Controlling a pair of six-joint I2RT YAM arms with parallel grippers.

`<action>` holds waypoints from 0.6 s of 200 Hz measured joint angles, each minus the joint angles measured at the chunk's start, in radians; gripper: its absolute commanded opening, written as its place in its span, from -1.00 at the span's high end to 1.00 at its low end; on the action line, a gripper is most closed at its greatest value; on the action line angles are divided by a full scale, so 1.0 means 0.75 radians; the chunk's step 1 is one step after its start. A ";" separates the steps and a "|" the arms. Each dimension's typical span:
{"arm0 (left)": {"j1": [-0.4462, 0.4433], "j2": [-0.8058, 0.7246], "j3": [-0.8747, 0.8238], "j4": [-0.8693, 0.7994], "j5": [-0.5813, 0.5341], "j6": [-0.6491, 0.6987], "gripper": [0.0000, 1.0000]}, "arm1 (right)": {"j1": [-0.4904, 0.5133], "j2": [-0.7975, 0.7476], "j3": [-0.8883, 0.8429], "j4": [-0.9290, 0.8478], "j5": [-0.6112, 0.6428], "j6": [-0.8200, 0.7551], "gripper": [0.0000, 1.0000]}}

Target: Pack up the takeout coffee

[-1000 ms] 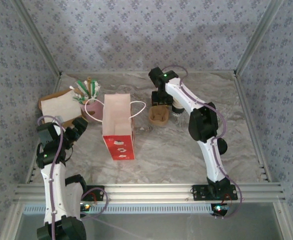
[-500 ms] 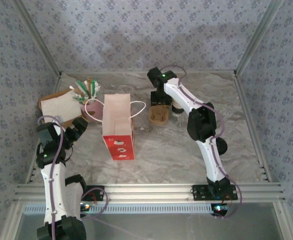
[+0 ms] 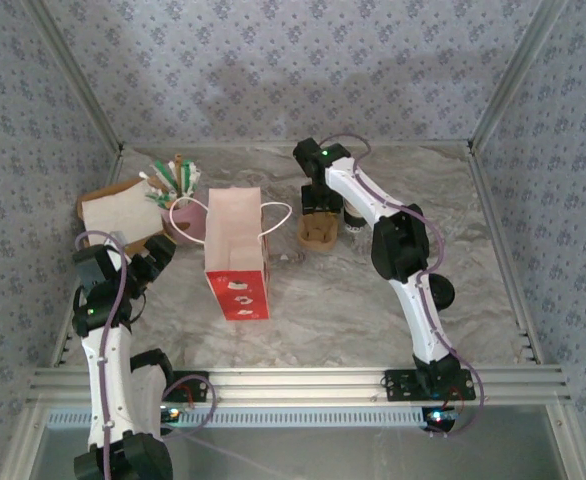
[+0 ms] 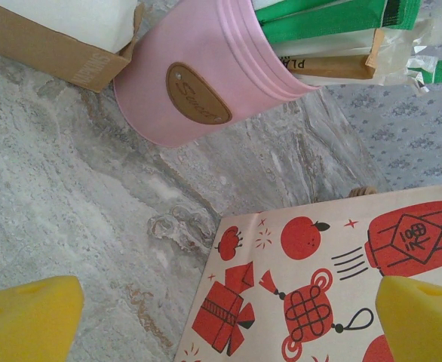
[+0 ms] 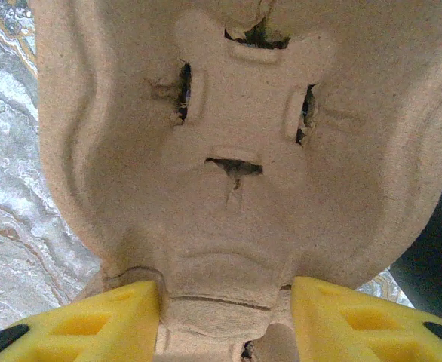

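The right claw grasps the carrier by its rim, a finger pressed to each side. The black cup stands just at the carrier's 3 o'clock, partly behind the arm. The bag lies at 9 o'clock, apart. Bare tabletop opens toward 6 o'clock. The left claw gapes wide over the bag's edge.

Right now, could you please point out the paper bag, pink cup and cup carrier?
paper bag (image 3: 238,293), top external view, red part
pink cup (image 4: 177,41), left wrist view, side wall
cup carrier (image 5: 236,113), right wrist view, moulded centre
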 measured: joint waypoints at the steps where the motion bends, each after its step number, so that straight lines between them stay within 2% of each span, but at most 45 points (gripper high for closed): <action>1: 0.000 0.000 0.000 0.000 0.000 0.000 -0.99 | 0.000 0.000 0.001 -0.001 0.000 0.001 0.01; 120: 0.000 0.000 -0.001 0.002 0.000 0.000 -0.99 | 0.006 0.006 0.018 -0.017 0.000 0.018 0.17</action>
